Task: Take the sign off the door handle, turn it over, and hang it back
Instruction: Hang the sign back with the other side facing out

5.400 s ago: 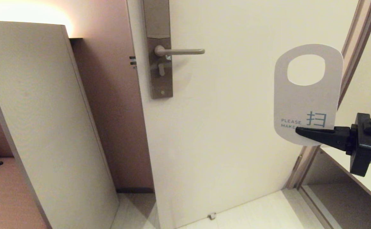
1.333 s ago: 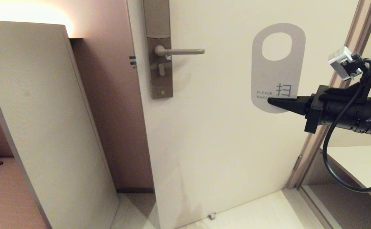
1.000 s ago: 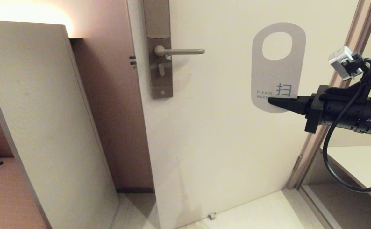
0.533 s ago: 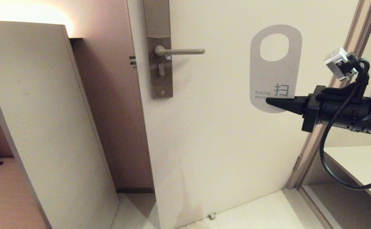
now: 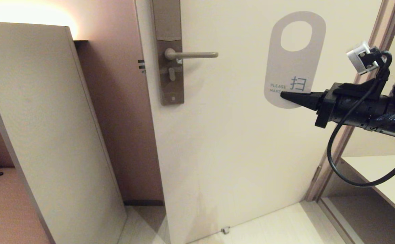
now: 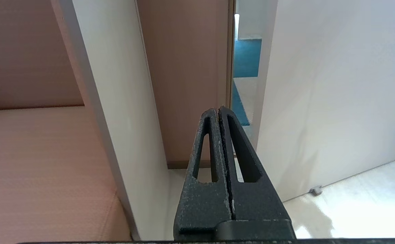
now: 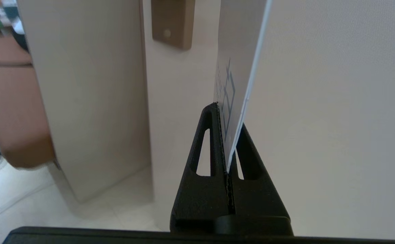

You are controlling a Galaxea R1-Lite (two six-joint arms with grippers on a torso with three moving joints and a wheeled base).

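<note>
Right gripper (image 5: 283, 96) is carrying the sign (image 5: 294, 64) higher, white side facing you.

From the head view, you are seeing the sign rising since half a second ago, clamped at its lower edge, upright, its oval hole now above the level of the door handle (image 5: 192, 54) yet well apart to the right; rehanging is looking next. From the right wrist view, the jaws are pinching the card edge-on. From the left wrist view, the left gripper (image 6: 218, 112) is sitting parked, shut, gripping nothing.
</note>
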